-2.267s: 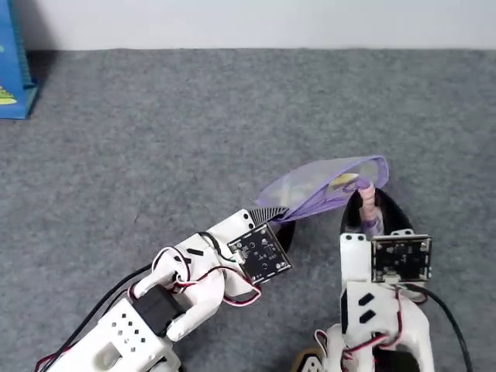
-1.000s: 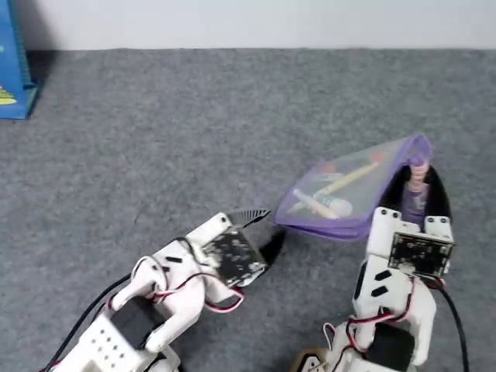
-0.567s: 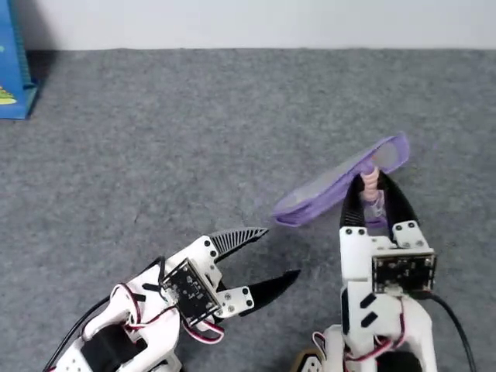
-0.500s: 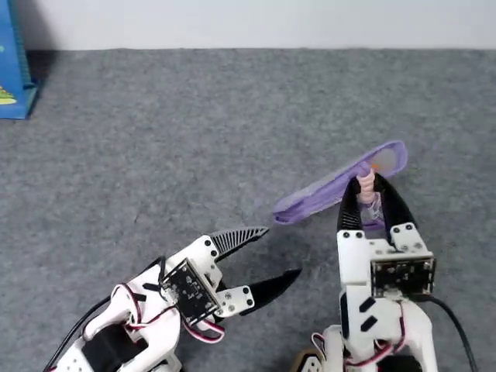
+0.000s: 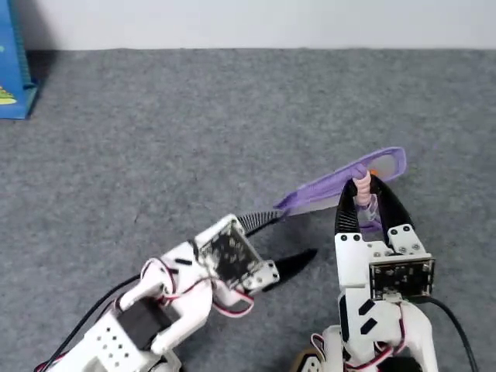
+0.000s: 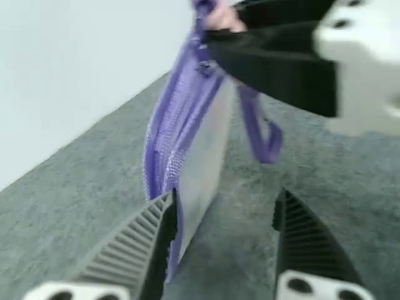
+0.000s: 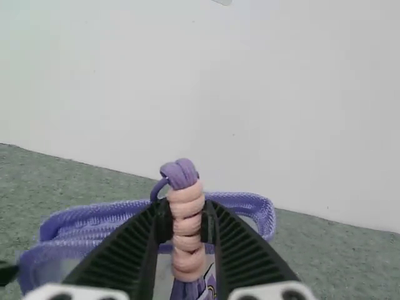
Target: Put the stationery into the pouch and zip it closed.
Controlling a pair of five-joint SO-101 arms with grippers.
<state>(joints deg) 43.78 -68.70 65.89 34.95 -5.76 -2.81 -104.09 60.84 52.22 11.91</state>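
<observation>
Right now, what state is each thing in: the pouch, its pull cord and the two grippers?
pouch: lifted off the table, tilted, seen edge-on from above; zip looks partly open, not certain.
pull cord: pinched between the right gripper's fingers.
right gripper: shut on the pull cord.
left gripper: open, at the pouch's lower end, holding nothing.

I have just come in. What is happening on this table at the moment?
The right gripper is shut on the pink zipper pull of the purple pouch, holding it up on edge over the table. The left gripper is open at the pouch's other end, one finger beside its corner.
</observation>
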